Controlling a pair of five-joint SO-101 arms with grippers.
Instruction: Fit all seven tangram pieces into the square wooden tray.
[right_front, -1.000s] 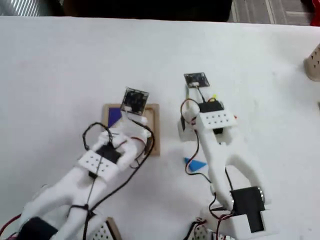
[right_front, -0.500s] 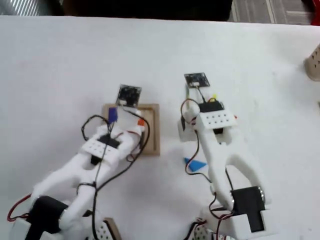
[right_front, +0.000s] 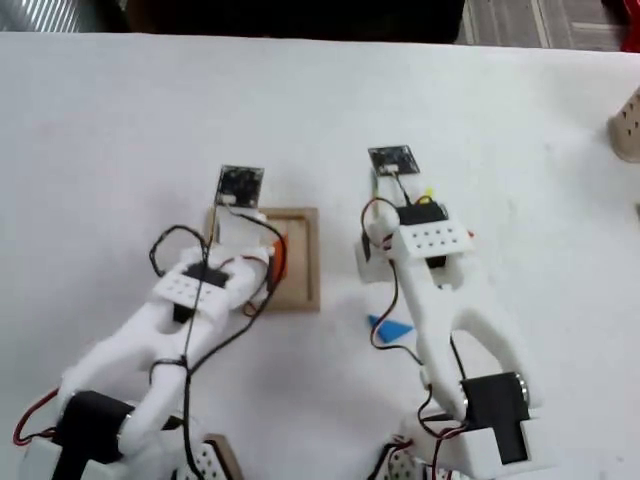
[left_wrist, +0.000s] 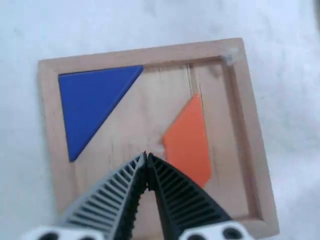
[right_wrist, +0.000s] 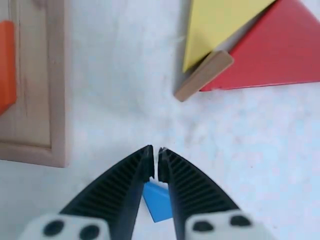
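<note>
The square wooden tray (left_wrist: 50, 125) holds a dark blue triangle (left_wrist: 90, 100) in one corner and an orange parallelogram (left_wrist: 187, 142) near its middle. My left gripper (left_wrist: 147, 159) hangs shut over the tray floor beside the orange piece, holding nothing. In the high view the left arm (right_front: 200, 290) covers most of the tray (right_front: 306, 262), with the orange piece (right_front: 281, 255) peeking out. My right gripper (right_wrist: 154, 152) is shut and empty above a light blue piece (right_wrist: 159, 201). A yellow triangle (right_wrist: 220, 22), a red triangle (right_wrist: 275, 55) and a brown piece (right_wrist: 204, 75) lie together just beyond it.
The right arm (right_front: 425, 245) stands just right of the tray, with the light blue triangle (right_front: 392, 330) on the table beside it. A pegged wooden object (right_front: 628, 125) sits at the far right edge. White table stretches behind both arms.
The left arm has swung left and drawn back over the tray; the dark blue triangle seen earlier in the high view is now under the arm. The right arm has kept still.
</note>
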